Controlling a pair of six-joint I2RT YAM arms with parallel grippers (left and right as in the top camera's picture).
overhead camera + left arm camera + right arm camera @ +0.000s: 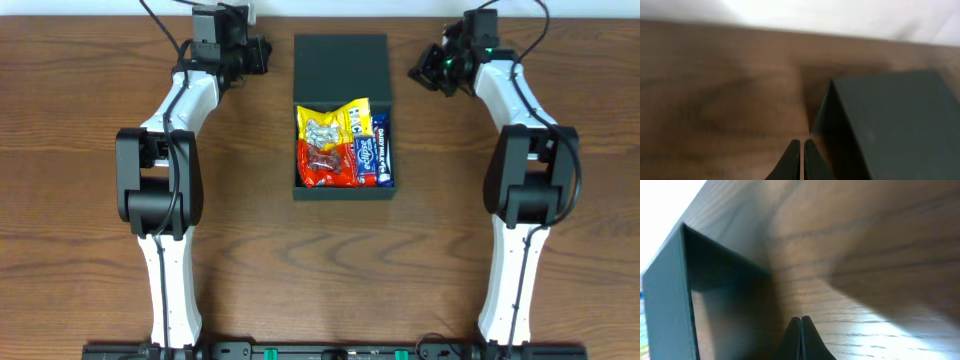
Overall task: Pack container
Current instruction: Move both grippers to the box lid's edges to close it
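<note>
The container [300, 190] is a dark green-black square box at the table's middle, its hinged lid [340, 65] swung open toward the back. Inside lie yellow, red and blue snack packets [343, 145]. My left gripper [262, 52] is shut and empty, just left of the open lid. In the left wrist view its fingertips [801, 145] sit close to the lid's corner [890, 125]. My right gripper [418, 68] is shut and empty, just right of the lid. In the right wrist view its tips [800, 320] are beside the lid's edge [670, 295].
The wooden table [90, 250] spreads around the box. The white wall edge [840, 15] runs behind the table's back edge. Both arms reach in from the front along the left and right sides.
</note>
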